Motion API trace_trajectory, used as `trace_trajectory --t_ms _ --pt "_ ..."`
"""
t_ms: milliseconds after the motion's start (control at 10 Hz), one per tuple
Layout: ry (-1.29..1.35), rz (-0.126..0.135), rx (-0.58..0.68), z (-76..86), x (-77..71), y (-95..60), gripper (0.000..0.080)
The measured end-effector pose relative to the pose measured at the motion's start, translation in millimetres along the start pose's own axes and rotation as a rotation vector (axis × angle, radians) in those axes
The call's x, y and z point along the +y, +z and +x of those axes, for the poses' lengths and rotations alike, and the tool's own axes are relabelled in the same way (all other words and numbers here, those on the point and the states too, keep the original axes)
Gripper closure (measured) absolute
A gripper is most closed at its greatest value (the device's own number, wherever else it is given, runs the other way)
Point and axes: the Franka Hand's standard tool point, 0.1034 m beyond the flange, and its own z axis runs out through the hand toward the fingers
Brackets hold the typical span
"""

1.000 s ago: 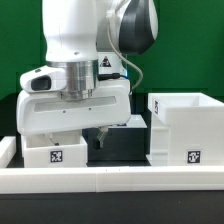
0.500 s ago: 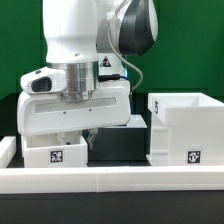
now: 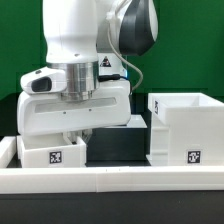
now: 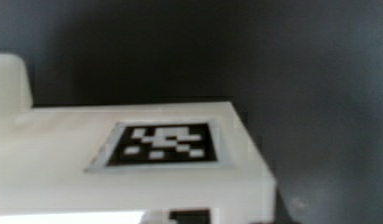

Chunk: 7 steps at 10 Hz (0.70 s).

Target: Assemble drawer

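At the exterior view's left: we log one small white tray (image 3: 55,150) of the drawer, with a front tag (image 3: 55,156), sitting low just behind the rim wall (image 3: 110,178).
At the exterior view's right: we log the tall housing (image 3: 183,122), open on top, marked low on its front, apart from the tray with a dark gap between them.
Arm: the Panda arm (image 3: 78,45) stands over the tray, its hand lowered close above and behind it.
Jaws: only partly hidden behind the tray's top edge; we judge they are clenched.
Wrist view: a white surface bearing a square tag (image 4: 165,143) fills the near field, so we judge the tray's wall lies between the jaws.
Key relation: the housing lies sideways from the jaws, toward the exterior view's right; we judge the coming move carries the tray that way.
Tray's long axis: we cannot tell.
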Motion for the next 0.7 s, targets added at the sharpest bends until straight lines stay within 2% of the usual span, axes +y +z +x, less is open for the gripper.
trace_trajectory --t_ms 300,600,700 --pt "-0.073 -0.001 -0.007 3.4 -3.2 -4.3 0.0759" --pt "-0.196 0.03 -0.039 9.5 -18.3 -13.9 0.0758" --pt "-0.142 0.042 -0.023 4.5 -14.0 -16.2 0.0758"
